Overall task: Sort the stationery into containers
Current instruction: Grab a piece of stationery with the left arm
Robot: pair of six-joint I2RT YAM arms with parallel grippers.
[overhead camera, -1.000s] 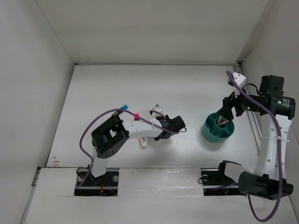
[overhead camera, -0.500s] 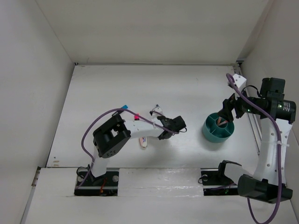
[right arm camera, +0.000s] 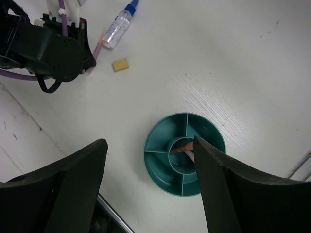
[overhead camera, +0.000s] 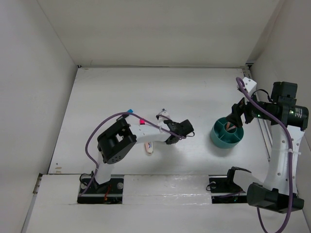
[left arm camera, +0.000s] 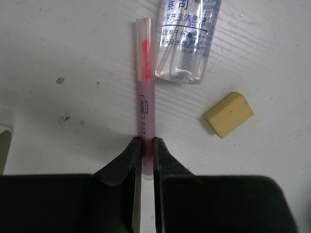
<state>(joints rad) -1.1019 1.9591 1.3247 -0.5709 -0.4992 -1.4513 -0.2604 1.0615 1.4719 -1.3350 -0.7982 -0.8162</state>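
Note:
In the left wrist view a thin pink pen [left arm camera: 146, 97] lies flat on the white table, and my left gripper [left arm camera: 144, 145] is shut on its near end. Next to the pen's far end lies the clear bottle [left arm camera: 187, 43], with the tan eraser [left arm camera: 228, 114] to the right. From above, the left gripper [overhead camera: 172, 136] sits low at mid-table. My right gripper [right arm camera: 149, 141] hangs open and empty above the teal cup [right arm camera: 148, 160], whose centre compartment holds an orange pen and a pink one [right arm camera: 182, 147]. The cup [overhead camera: 216, 138] stands at the right.
Two highlighters, one blue-capped [overhead camera: 129, 111] and one pink-capped [overhead camera: 142, 121], show beside the left arm, partly hidden by it. A pinkish stapler [overhead camera: 149, 148] lies near the front edge under that arm. White walls enclose the table; a rail runs along the right side.
The left gripper's jaws have closed onto the pink pen, which still lies on the table. The right arm has barely shifted and its jaws stay open.

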